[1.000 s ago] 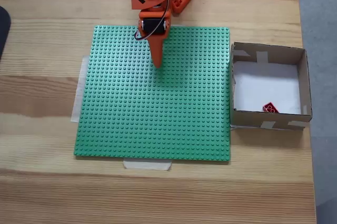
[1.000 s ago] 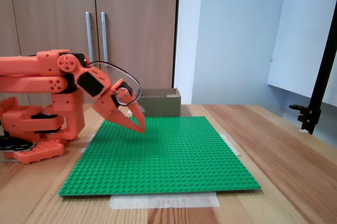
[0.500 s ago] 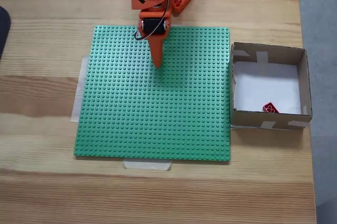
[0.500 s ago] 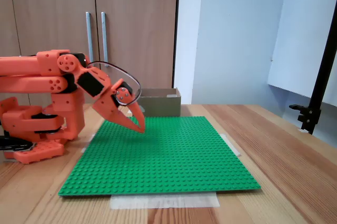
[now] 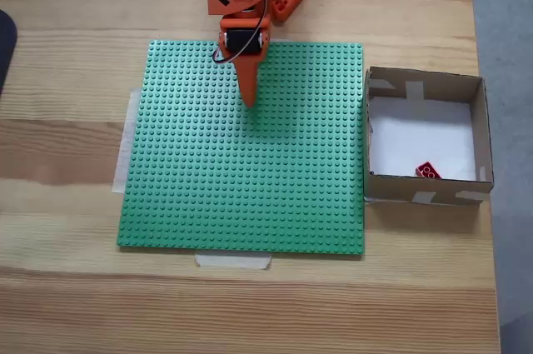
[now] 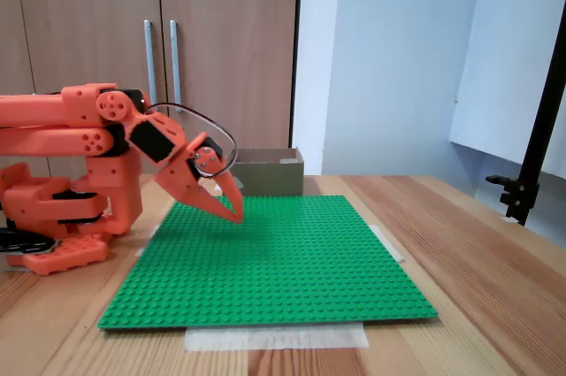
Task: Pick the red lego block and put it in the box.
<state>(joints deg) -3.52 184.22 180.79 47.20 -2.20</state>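
Note:
The red lego block [image 5: 428, 172] lies inside the box [image 5: 483, 129], on its white bottom near the front wall as a fixed view from above shows it. The box [image 6: 270, 171] stands to the right of the green plate there; from the side it shows behind the plate. My orange gripper [image 5: 248, 102] hangs folded over the plate's far left-middle part, fingers together, tip pointing down, nothing held. From the side my gripper [image 6: 237, 215] sits just above the plate near the arm's base.
A large green studded plate [image 5: 250, 171] is taped to the wooden table [image 5: 67, 154]. The arm's orange base [image 6: 62, 217] stands at the plate's edge. A dark object [image 5: 4, 46] pokes in at the left edge. A black stand [image 6: 531, 164] is at the right.

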